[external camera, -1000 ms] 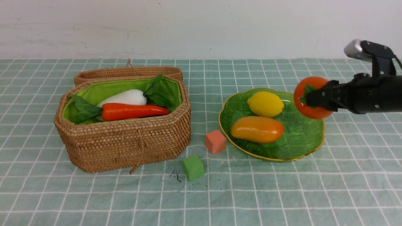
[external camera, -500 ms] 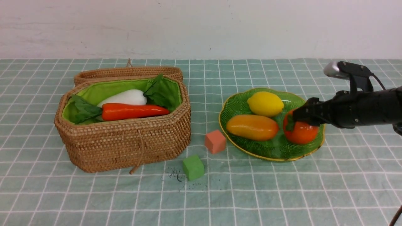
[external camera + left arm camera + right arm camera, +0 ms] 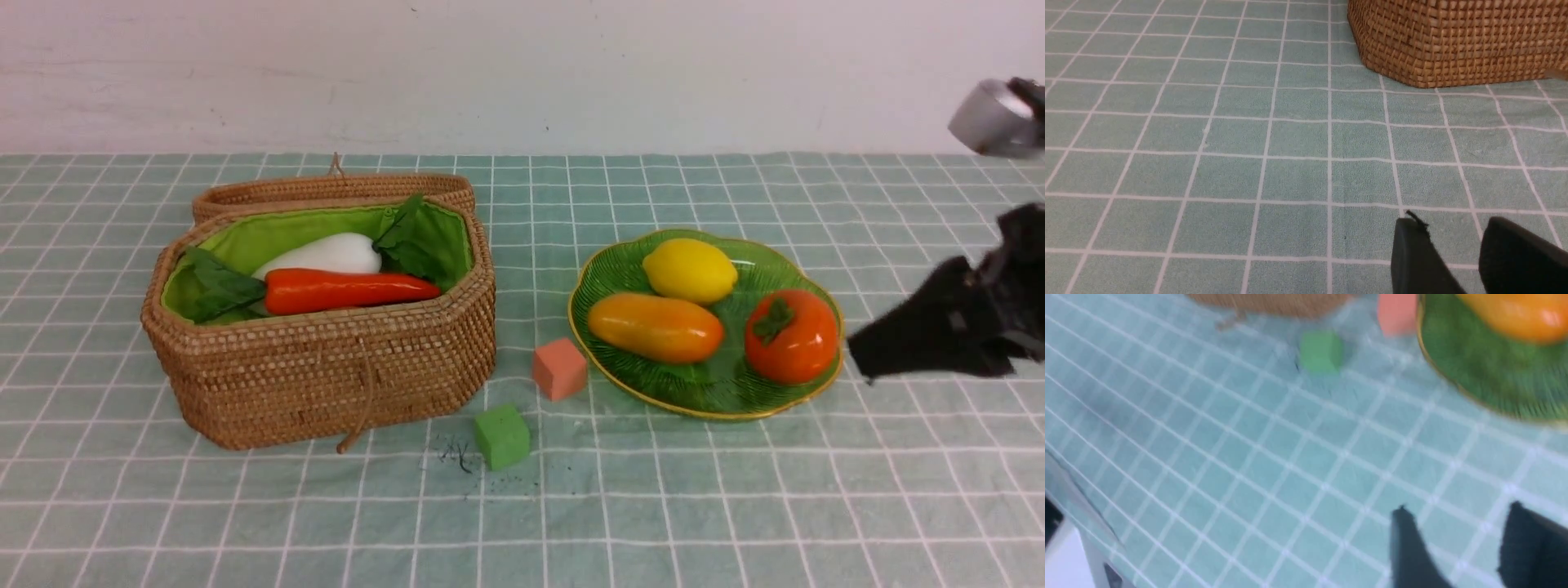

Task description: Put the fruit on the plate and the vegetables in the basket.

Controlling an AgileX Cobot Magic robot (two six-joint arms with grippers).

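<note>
The green plate (image 3: 620,269) holds a yellow lemon (image 3: 690,270), an orange-yellow mango (image 3: 655,327) and an orange-red persimmon (image 3: 792,336) with its leaf cap tilted toward the mango. In the wicker basket (image 3: 326,367) a white radish (image 3: 322,254) lies behind a carrot (image 3: 351,290). My right gripper (image 3: 857,359) hovers blurred just right of the plate, open and empty; its wrist view shows its fingers (image 3: 1459,508) apart over bare cloth. Over the cloth near the basket's corner (image 3: 1453,41), my left gripper (image 3: 1451,222) is open with nothing in it.
A salmon cube (image 3: 559,368) sits against the plate's left rim, and a green cube (image 3: 501,435) lies in front of the basket's right end. The basket's lid (image 3: 331,189) lies open behind it. Checked cloth covers the table.
My right gripper brought the persimmon down onto the plate's right side, let it go and drew back to the right. The mango shifted slightly left.
</note>
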